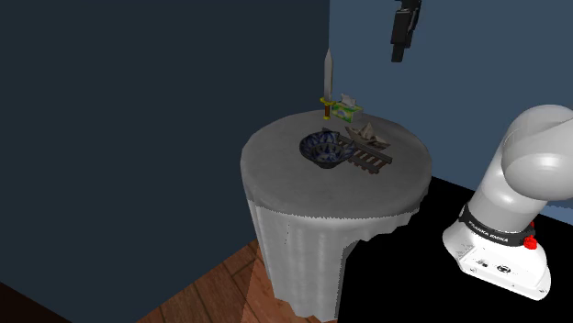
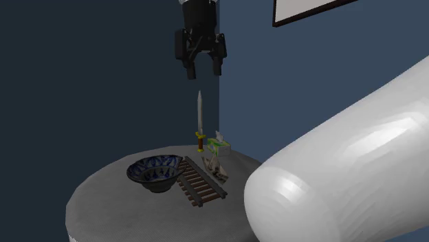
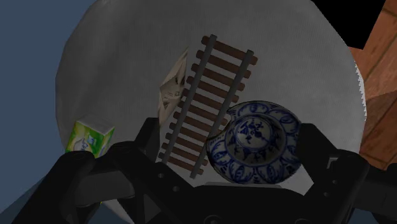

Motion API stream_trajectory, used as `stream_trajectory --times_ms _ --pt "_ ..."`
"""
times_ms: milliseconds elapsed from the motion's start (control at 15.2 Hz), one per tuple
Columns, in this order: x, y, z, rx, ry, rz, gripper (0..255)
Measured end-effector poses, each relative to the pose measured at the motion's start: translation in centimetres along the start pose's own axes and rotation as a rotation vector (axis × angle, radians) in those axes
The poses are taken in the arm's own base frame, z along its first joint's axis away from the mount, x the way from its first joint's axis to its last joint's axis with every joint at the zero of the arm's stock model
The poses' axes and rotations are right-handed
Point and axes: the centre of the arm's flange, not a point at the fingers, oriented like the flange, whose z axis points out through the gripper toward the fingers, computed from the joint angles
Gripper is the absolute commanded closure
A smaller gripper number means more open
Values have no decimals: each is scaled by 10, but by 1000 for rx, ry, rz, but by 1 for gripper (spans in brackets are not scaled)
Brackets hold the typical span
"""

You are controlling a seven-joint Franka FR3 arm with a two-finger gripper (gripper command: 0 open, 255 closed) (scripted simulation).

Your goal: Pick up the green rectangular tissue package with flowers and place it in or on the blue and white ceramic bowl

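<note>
The green tissue package (image 1: 346, 108) with a flower print lies at the far edge of the round table, beside an upright toy sword (image 1: 328, 84). The blue and white patterned bowl (image 1: 323, 150) stands near the table's middle, empty. My black gripper (image 2: 204, 69) hangs high above the sword and package, open, with nothing between its fingers. In the wrist view the package (image 3: 89, 138) lies beyond one finger and the bowl (image 3: 256, 144) sits between the two fingers, far below them.
A brown toy rail track piece (image 2: 201, 184) lies next to the bowl, and a small pale folded object (image 2: 214, 163) sits between track and package. The table (image 1: 303, 188) is draped in grey cloth. Wooden floor (image 1: 230, 284) lies below; blue walls stand behind.
</note>
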Motion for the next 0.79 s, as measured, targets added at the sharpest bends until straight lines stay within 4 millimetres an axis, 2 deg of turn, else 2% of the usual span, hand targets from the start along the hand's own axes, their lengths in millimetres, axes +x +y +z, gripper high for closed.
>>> stream_trajectory --times_ms 132,330,792 --pt "4 4 4 2 -1 5 0" --pt "24 22 19 11 -6 33 0" --pt "78 86 71 33 -21 109 0"
